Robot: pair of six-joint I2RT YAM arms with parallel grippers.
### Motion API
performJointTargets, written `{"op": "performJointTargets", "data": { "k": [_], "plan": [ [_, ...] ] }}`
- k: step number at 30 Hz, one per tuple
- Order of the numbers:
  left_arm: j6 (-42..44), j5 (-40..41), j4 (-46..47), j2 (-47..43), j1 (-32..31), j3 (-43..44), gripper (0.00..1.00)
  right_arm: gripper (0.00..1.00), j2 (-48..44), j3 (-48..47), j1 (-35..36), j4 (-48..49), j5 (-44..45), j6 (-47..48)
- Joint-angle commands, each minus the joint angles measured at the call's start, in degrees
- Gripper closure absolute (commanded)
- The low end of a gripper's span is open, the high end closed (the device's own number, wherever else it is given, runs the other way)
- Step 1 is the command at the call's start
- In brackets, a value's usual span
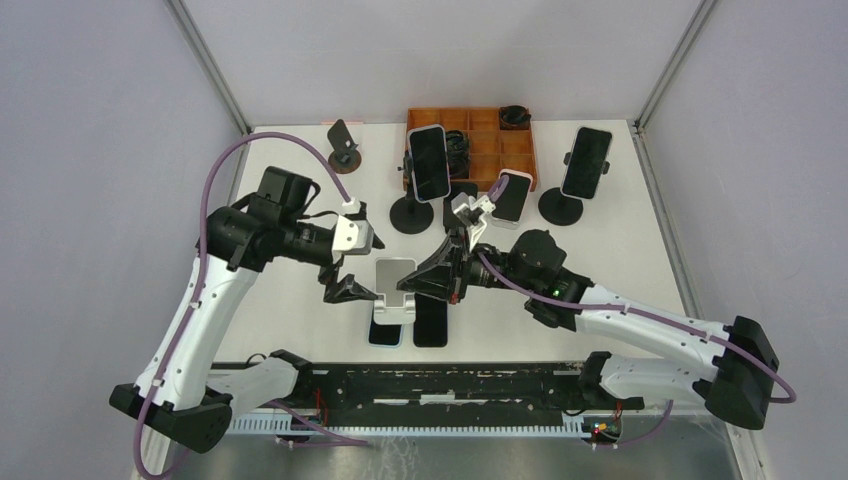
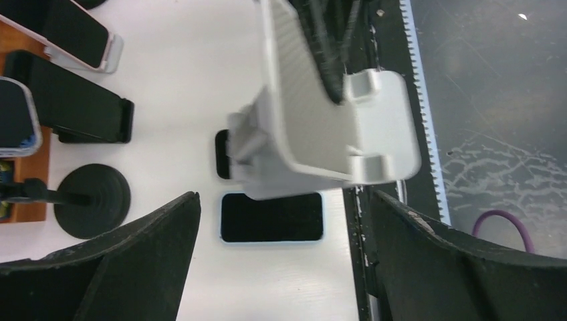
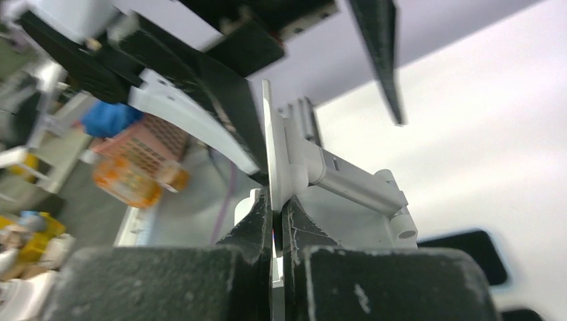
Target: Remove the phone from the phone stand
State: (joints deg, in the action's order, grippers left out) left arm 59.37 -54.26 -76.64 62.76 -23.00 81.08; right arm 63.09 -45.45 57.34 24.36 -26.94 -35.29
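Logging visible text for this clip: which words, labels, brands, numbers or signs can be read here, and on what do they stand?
No text can be read in any view.
phones: screens dark, nothing shown.
white stand: plain, no marking seen.
orange tray: no label seen.
orange object in the right wrist background: too blurred to read.

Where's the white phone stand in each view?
Top external: white phone stand at the centre of the table, between the two grippers.
Left wrist: stand upper middle, beyond the open left gripper.
Right wrist: stand at centre, its thin plate pinched by the right gripper.
Shared landmark: blue-cased phone lying flat by the stand's base, in top and left wrist; right wrist shows a flat dark phone, which one unclear.
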Motion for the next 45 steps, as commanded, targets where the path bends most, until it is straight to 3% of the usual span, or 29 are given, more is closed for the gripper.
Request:
{"op": "performJointTargets", "data": {
  "k": [1, 6, 11, 17, 22, 25, 30, 33, 35, 39, 45],
  "plan": [
    [6.11, -0.05, -7.29, -1.15, -0.29, 1.61, 0.00, 1.00, -1.34, -3.69, -0.40, -12.52, 5.35, 15.33],
    [4.23, -1.43, -6.84, 0.00, -0.33, 2.63, 0.00, 1.00, -0.08, -5.29, -0.37, -15.17, 5.95, 18.35],
    [-6.63, -0.44, 2.24, 0.47, -0.31, -0.08, 0.10, 1.00, 1.23, -6.11, -0.15, -13.18, 4.48, 18.44],
    [-10.13, -1.80, 5.05, 0.86, -0.48, -0.87, 0.15, 1.00, 3.49, -7.52, 0.68, -12.63, 3.87, 19.03],
    [-9.34, -1.29, 3.42, 2.45, -1.25, -1.05, 0.27, 1.00, 5.40, -8.84, 1.16, -11.87, 3.96, 19.20],
    [-6.92, -1.25, 0.39, 3.64, -1.42, -1.16, 0.41, 1.00, 6.07, -9.04, 1.31, -11.32, 4.43, 19.07],
    [-5.31, -0.45, -2.01, 5.62, -1.49, -0.77, 0.83, 1.00, 7.03, -9.22, 1.58, -10.54, 4.24, 18.85],
    [-5.09, -0.28, -1.93, 5.81, -1.56, -0.70, 0.97, 0.99, 7.58, -9.31, 1.66, -10.64, 4.34, 18.75],
    [-5.06, 0.14, -2.03, 6.00, -1.52, -0.74, 0.98, 0.93, 7.49, -8.97, 1.59, -10.84, 5.18, 18.76],
    [-5.52, 2.10, -2.09, 7.67, -1.52, -0.61, 0.98, 0.62, 7.00, -8.56, 1.30, -15.03, 9.73, 19.62],
    [-7.69, 8.55, -1.65, 13.01, -1.42, 2.08, 0.98, 0.31, 3.05, -1.55, -1.98, -20.70, 12.92, 20.05]
  ]
}}
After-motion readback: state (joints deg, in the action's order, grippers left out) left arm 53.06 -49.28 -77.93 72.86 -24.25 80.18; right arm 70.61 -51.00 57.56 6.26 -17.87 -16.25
